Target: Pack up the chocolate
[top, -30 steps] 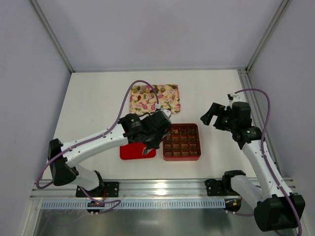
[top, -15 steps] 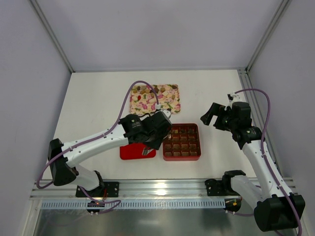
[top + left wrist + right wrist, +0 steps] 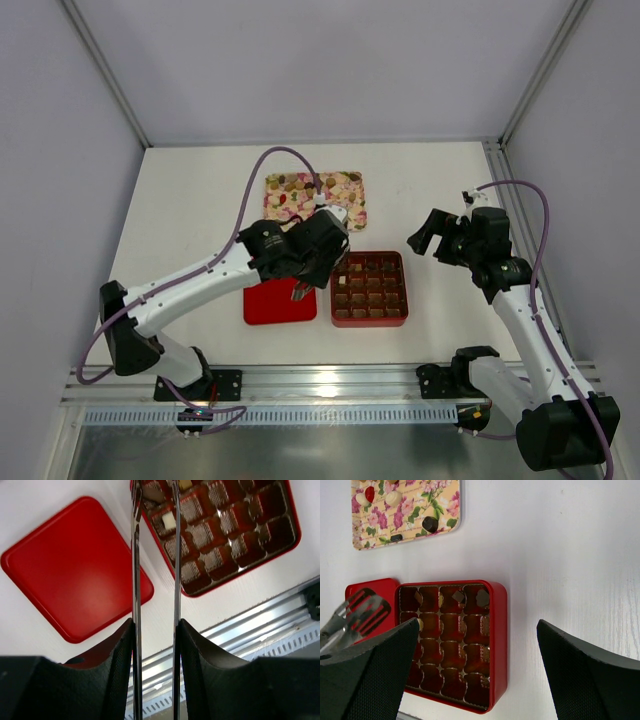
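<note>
The chocolate lies as several small brown and pale pieces on the flowered tray, which also shows in the right wrist view. A few pieces sit in the back cells of the red box, among them a dark one and a pale one. My left gripper is part open, holding metal tongs. The tongs' slotted ends hang over the gap between lid and box and look empty. My right gripper is open and empty, raised to the right of the box.
The red lid lies flat to the left of the box, and also shows in the left wrist view. A metal rail runs along the near edge. Grey walls enclose the table.
My left gripper has moved slightly toward the far side with the tongs, uncovering more of the lid. The right arm has not moved.
</note>
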### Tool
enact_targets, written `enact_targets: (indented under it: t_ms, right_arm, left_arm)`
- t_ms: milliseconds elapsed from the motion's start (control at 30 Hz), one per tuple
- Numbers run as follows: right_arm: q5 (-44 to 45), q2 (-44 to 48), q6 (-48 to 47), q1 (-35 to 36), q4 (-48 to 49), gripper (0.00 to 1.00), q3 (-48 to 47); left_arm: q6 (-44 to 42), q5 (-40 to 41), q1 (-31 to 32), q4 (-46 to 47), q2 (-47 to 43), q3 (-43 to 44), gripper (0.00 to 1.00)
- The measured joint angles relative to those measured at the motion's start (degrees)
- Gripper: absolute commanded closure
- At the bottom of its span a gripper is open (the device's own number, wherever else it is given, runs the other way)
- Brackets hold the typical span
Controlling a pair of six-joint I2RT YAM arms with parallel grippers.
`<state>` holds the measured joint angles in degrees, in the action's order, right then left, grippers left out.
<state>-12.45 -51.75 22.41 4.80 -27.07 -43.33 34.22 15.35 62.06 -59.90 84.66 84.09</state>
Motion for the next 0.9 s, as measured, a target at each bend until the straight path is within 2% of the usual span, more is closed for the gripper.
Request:
enact_targets:
  t_ms: [200, 400, 600, 900]
  right_arm:
    - [-0.3, 0.0, 0.0, 0.0, 0.0, 0.0, 0.0]
    - [-0.4, 0.0, 0.0, 0.0, 0.0, 0.0, 0.0]
    - [-0.4, 0.0, 0.0, 0.0, -0.4, 0.0, 0.0]
    - [-0.4, 0.7, 0.0, 0.0, -1.3, 0.0, 0.0]
  left_arm:
    - [-3.7, 0.1, -7.8, 0.5, 4.7, 8.7, 0.6]
    - [-9.0, -0.4, -13.9, 1.8, 16.2, 20.3, 0.59]
    - [-12.7, -0.6, -16.9, 3.0, 27.9, 29.5, 0.59]
    - [-16.6, -0.6, -17.9, 3.7, 36.1, 36.1, 0.59]
